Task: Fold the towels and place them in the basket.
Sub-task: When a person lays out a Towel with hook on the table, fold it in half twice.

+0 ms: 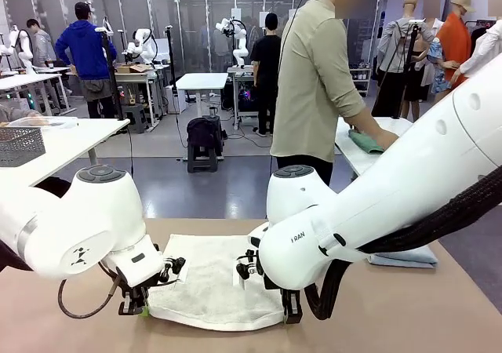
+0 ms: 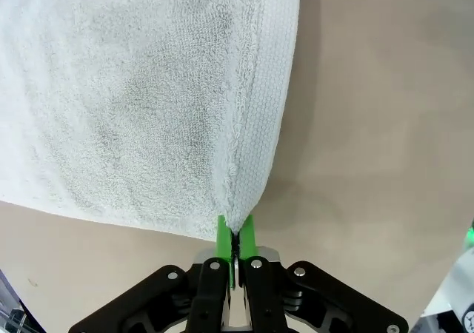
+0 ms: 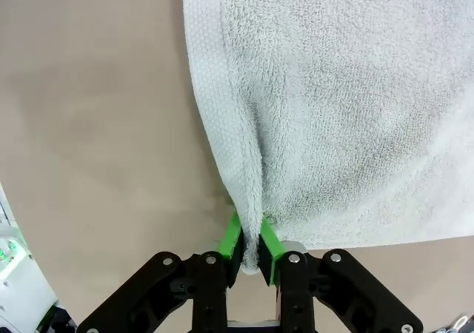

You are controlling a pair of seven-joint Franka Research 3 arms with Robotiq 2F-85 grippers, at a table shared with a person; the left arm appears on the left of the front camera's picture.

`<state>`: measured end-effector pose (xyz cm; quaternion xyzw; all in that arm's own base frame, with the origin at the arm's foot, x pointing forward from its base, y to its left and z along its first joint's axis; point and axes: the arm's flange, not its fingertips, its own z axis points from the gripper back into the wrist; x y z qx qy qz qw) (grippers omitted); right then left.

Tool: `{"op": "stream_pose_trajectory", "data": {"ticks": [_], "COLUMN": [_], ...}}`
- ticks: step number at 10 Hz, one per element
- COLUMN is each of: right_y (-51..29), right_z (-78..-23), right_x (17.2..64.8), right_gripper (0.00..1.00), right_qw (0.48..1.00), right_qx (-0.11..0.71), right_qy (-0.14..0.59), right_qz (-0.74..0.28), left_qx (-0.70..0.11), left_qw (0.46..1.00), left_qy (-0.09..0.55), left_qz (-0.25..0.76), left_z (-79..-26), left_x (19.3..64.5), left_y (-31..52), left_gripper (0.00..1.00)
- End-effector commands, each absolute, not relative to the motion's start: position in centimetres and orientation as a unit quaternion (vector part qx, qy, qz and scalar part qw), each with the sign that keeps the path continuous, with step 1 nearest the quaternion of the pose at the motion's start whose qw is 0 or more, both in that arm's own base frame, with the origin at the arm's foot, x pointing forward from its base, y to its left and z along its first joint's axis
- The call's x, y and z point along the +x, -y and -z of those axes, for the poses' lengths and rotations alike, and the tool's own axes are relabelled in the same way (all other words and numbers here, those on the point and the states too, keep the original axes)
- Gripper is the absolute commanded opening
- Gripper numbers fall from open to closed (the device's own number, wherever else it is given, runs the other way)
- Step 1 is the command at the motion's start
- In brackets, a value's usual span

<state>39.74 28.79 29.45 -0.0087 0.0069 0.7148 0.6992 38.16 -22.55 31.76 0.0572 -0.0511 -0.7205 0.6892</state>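
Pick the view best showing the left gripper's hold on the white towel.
The left wrist view: close up, the left gripper is shut on a corner of the white towel. The front view shows that gripper low at the towel's near left corner, grip partly hidden. The right wrist view shows the right gripper pinching another corner.

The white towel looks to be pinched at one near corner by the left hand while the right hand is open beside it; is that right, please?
Not quite: the right hand is shut as well, pinching the other near corner of the white towel, as the right wrist view shows. The left hand does pinch its corner.
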Motion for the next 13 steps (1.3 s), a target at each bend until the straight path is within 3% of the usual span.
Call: {"op": "stream_pose_trajectory", "data": {"ticks": [1, 2, 10, 11, 13], "right_y": [-28.8, -28.7, -28.9, -28.8, -28.9], "right_z": [-29.4, -30.1, -33.9, -33.9, -33.6], "right_x": [39.7, 39.5, 38.9, 38.9, 39.0], "right_gripper": [0.09, 0.09, 0.09, 0.21, 0.27], "right_qw": [0.699, 0.692, 0.688, 0.690, 0.688], "right_qx": [-0.009, -0.008, -0.020, -0.016, -0.016], "right_qy": [-0.007, -0.007, -0.009, -0.009, -0.009], "right_qz": [-0.715, -0.722, -0.725, -0.724, -0.725], "left_qx": [0.057, 0.057, 0.076, 0.075, 0.075], "left_qw": [0.687, 0.689, 0.702, 0.702, 0.703], "left_qy": [0.051, 0.051, 0.060, 0.059, 0.059], "left_qz": [0.722, 0.720, 0.706, 0.705, 0.705], "left_z": [-31.8, -31.8, -34.7, -34.7, -34.6], "left_x": [38.2, 38.2, 38.1, 38.1, 38.1], "left_y": [22.6, 22.6, 22.6, 22.6, 22.5], "left_gripper": [0.00, 0.04, 0.04, 0.04, 0.04]}}
